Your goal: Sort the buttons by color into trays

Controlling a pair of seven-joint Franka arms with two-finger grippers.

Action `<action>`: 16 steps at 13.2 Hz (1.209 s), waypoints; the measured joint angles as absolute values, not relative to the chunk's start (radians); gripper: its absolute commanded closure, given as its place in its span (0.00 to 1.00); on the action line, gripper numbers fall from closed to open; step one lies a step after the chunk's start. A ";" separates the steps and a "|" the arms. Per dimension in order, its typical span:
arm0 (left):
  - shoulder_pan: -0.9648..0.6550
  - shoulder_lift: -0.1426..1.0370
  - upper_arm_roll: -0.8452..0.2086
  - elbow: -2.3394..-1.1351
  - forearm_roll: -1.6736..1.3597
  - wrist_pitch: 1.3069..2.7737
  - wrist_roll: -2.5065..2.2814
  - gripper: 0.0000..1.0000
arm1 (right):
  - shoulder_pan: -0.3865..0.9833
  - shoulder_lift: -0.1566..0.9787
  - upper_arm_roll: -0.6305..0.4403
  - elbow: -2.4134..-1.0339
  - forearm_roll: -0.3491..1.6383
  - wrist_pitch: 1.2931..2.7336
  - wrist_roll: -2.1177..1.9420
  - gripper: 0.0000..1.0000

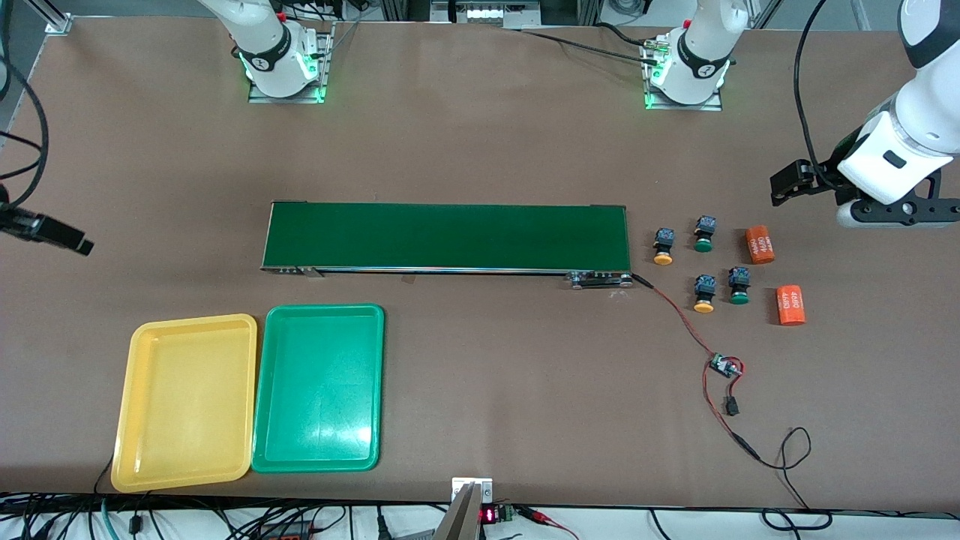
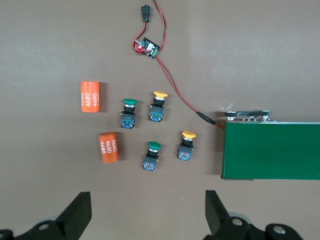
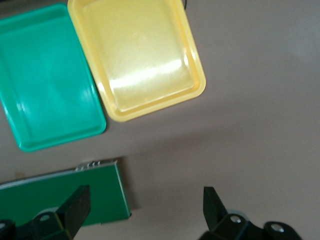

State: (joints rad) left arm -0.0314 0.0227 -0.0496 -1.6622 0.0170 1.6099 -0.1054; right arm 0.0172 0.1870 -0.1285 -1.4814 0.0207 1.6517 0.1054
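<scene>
Two yellow-capped buttons and two green-capped buttons stand in a loose square beside the conveyor's end, toward the left arm's end of the table. The left wrist view shows the same yellow and green ones. My left gripper hangs open and empty over bare table beside them. The yellow tray and green tray lie side by side, both empty, nearer the front camera than the conveyor. My right gripper is open and empty, high over the table by the conveyor's other end.
A long dark-green conveyor belt crosses the middle of the table. Two orange cylinders printed "4680" lie beside the buttons. A red-and-black wire with a small circuit board runs from the conveyor toward the front edge.
</scene>
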 measured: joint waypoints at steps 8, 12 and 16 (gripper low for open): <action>-0.036 0.023 -0.051 -1.662 0.017 1.610 -0.104 0.00 | 0.182 0.152 -0.117 -1.482 0.021 1.600 0.113 0.00; -0.045 0.024 -0.057 -1.662 0.017 1.610 -0.104 0.00 | 0.177 0.152 -0.124 -1.483 0.021 1.599 0.113 0.00; -0.047 0.039 -0.061 -1.662 0.017 1.609 -0.104 0.00 | 0.177 0.152 -0.124 -1.484 0.021 1.599 0.113 0.00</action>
